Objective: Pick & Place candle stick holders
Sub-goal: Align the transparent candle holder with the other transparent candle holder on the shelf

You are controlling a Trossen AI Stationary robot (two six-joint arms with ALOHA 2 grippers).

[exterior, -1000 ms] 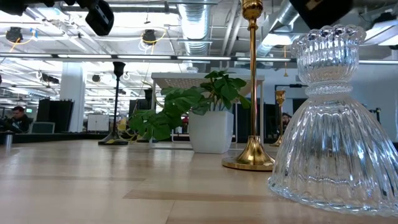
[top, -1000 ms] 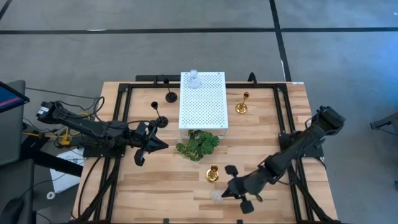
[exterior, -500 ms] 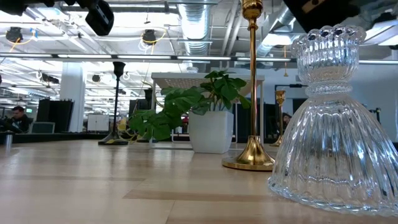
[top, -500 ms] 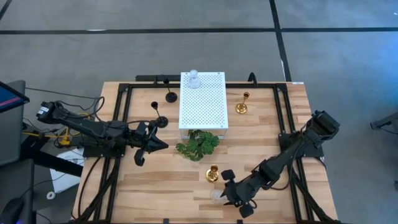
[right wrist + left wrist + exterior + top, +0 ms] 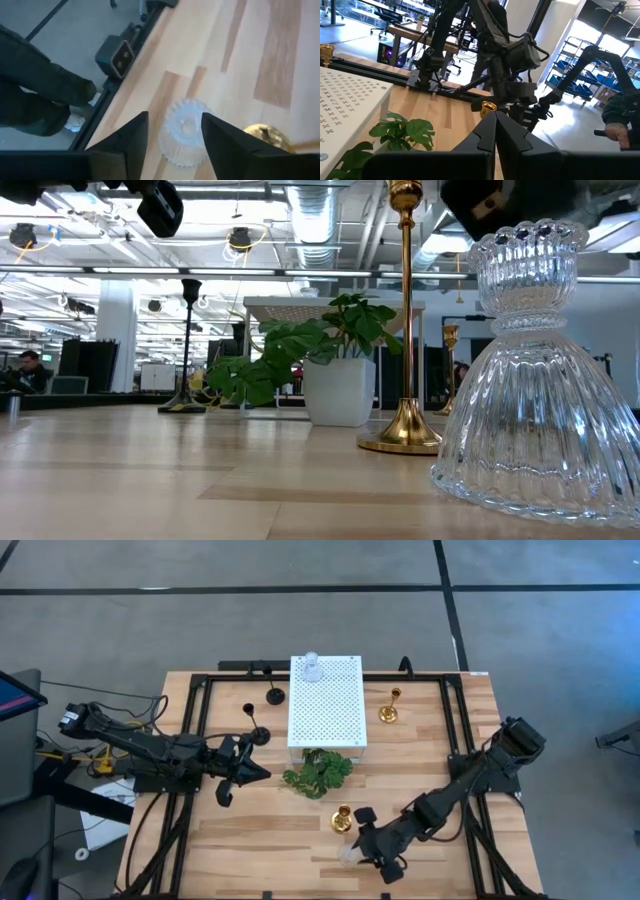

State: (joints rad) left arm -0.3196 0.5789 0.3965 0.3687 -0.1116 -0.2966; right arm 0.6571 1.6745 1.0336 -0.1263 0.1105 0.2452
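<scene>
A clear glass candle stick holder [image 5: 347, 856] stands on its wide base near the table's near edge. My right gripper [image 5: 362, 843] hovers open just above it; its fingers stand on either side of the cup top [image 5: 184, 131] without touching. A gold holder [image 5: 342, 818] stands just beyond, and another gold one [image 5: 389, 710] at the far right. Two black holders [image 5: 274, 695] [image 5: 258, 732] stand left of the white perforated box [image 5: 330, 715], which carries a second glass holder [image 5: 312, 668]. My left gripper [image 5: 262, 773] waits shut at mid-left, holding nothing.
A green leafy sprig [image 5: 318, 772] in a white pot [image 5: 338, 392] sits in front of the box, between the two arms. Black frame rails [image 5: 190, 740] run along the table's left and right sides. Bare wood lies at the near left.
My right gripper has moved a little toward the table's left edge, coming over the clear glass holder near the front. The holder has not moved.
</scene>
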